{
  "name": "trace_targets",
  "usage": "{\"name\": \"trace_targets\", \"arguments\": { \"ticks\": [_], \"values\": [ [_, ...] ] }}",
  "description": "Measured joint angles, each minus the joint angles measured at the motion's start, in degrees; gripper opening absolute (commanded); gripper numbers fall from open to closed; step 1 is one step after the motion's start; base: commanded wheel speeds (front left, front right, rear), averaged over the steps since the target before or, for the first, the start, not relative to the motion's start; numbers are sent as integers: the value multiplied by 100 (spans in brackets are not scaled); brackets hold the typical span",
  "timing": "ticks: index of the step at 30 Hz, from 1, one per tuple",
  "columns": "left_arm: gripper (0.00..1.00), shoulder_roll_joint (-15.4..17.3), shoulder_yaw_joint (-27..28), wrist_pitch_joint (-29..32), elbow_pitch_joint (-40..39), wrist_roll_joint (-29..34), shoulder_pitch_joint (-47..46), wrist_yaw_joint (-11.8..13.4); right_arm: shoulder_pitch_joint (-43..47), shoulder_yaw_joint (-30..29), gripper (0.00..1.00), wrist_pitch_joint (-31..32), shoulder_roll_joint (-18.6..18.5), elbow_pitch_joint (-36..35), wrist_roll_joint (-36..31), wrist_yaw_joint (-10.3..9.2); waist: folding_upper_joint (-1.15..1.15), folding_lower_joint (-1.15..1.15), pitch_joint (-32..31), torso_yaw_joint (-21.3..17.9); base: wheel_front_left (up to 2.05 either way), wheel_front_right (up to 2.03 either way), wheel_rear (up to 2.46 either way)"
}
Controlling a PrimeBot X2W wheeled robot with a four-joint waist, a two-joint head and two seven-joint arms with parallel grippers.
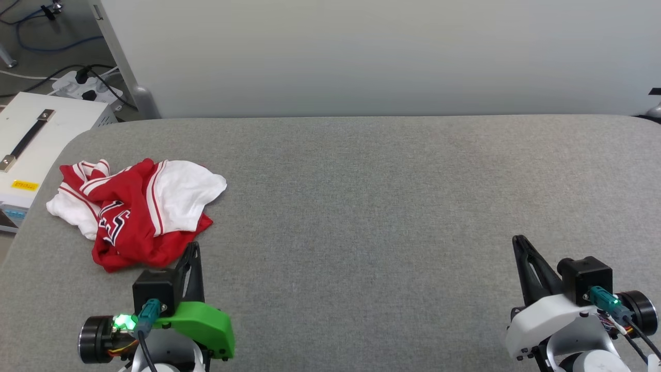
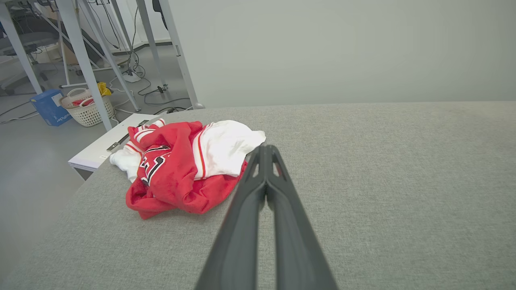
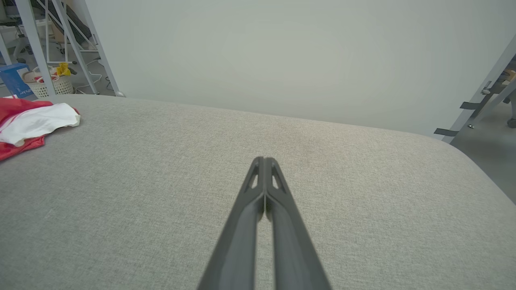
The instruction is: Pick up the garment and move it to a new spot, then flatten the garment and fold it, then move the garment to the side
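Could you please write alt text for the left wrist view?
A crumpled red-and-white garment lies near the left edge of a grey fabric-covered table. The left gripper, its fingers shut together, points toward the garment's right side.

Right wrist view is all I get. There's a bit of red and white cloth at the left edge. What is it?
Observer: A crumpled red garment with white sleeves and navy lettering, seen whole from the head view.
Operator: Is the left gripper holding it?
Observer: No. It is shut and empty, pointing at the garment's near edge.
Operator: Anything beside the table?
Observer: A white box with a dark strap, past the table's left end.
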Motion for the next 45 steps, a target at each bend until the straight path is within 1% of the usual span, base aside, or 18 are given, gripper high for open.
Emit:
{"name": "trace_targets", "arguments": {
  "ticks": [7, 23, 45],
  "values": [
    [100, 0, -4, -4, 1, -3, 4, 1, 1, -3, 100, -10, 1, -1, 10, -3, 0, 0, 4, 0, 0, 0, 0],
    [100, 0, -45, -190, -36, -41, 4, 148, 1, -105, 100, -179, 1, -104, 225, -3, 0, 0, 20, 4, 0, 0, 0],
    [100, 0, -85, -459, -92, -188, 4, 155, 1, -160, 100, -430, 1, -258, 501, -3, 0, 0, 46, 0, 0, 0, 0]
  ]
}}
